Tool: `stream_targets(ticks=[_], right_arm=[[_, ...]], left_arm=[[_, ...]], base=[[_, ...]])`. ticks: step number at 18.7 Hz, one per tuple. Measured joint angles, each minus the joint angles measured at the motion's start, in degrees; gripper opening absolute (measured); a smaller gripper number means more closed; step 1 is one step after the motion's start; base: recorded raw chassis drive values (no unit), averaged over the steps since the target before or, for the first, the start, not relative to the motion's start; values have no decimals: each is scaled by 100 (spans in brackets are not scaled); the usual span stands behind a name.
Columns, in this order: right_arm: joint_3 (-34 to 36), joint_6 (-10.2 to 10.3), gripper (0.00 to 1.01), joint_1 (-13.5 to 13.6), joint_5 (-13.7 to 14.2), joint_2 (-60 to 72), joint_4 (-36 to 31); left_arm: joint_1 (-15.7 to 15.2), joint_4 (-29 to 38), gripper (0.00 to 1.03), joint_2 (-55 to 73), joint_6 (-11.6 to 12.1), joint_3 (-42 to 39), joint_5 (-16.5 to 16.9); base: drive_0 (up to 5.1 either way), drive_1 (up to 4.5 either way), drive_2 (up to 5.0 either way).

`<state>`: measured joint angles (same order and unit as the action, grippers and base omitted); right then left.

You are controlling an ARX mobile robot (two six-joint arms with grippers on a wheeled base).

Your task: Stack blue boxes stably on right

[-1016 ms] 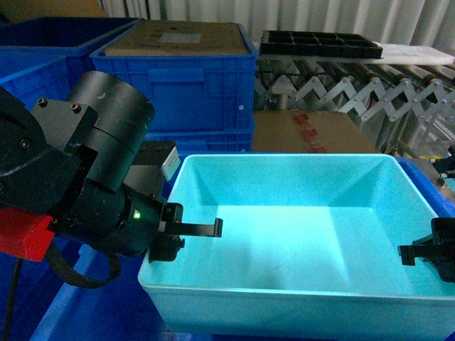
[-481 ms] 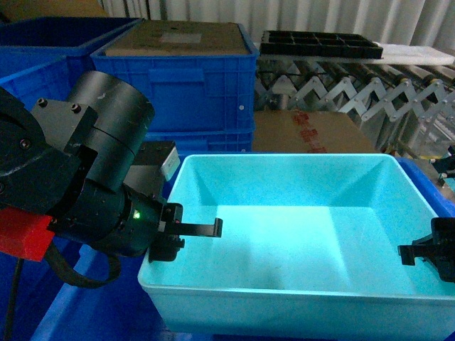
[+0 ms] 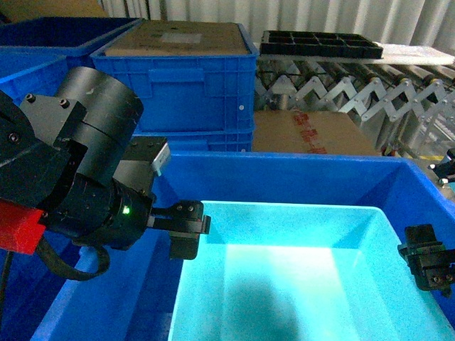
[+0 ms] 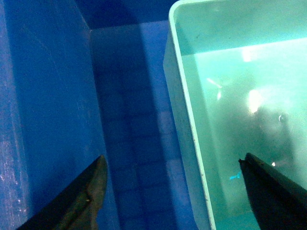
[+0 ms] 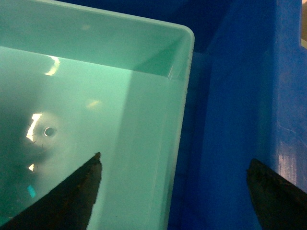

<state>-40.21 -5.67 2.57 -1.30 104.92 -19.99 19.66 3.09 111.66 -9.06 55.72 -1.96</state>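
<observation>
A light turquoise blue box (image 3: 284, 277) sits low inside a dark blue crate (image 3: 284, 170), below the crate's rim. My left gripper (image 3: 188, 229) is open and straddles the box's left wall: in the left wrist view one finger is inside the box (image 4: 240, 86) and the other hangs over the gap beside the crate wall (image 4: 48, 96), the gripper (image 4: 171, 160) centred near the rim. My right gripper (image 3: 426, 259) is open too and straddles the right wall. In the right wrist view the gripper (image 5: 175, 158) spans the box (image 5: 96, 72) and the crate's side (image 5: 240, 96).
Stacked dark blue crates (image 3: 185, 78) stand behind at the left, one topped with cardboard. A brown cardboard box (image 3: 306, 131) lies behind the crate. A roller conveyor (image 3: 355, 89) carrying a black compartment tray (image 3: 320, 44) runs across the back right.
The turquoise box has dropped from above the dark blue crate's rim to down inside it. Both grippers have opened and now stand astride its side walls.
</observation>
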Motion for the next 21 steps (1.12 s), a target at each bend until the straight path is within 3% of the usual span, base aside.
stream_targets(ticks=[1, 2, 6, 14, 18, 21], right_arm=[[-2, -2, 100, 2, -28, 0, -13], [-2, -7, 97, 4, -17, 0, -9], [-24, -26, 98, 4, 2, 0, -9], [-470, 37, 98, 87, -59, -468, 175], [-1008, 162, 98, -9, -162, -1340, 404], [-1451, 94, 98, -380, -131, -2800, 542]], left_arm=[[0, 11, 95, 0, 9, 4, 24], [15, 11, 99, 0, 24, 20, 7], [13, 35, 98, 0, 57, 37, -101], [-24, -271, 98, -601, -17, 507, 140], [-282, -667, 98, -1565, -153, 931, 186], [-660, -1137, 98, -2964, -105, 1152, -68]], base=[[0, 0, 0], [0, 0, 0], [0, 0, 0], [0, 0, 0], [0, 0, 0], [0, 0, 0]])
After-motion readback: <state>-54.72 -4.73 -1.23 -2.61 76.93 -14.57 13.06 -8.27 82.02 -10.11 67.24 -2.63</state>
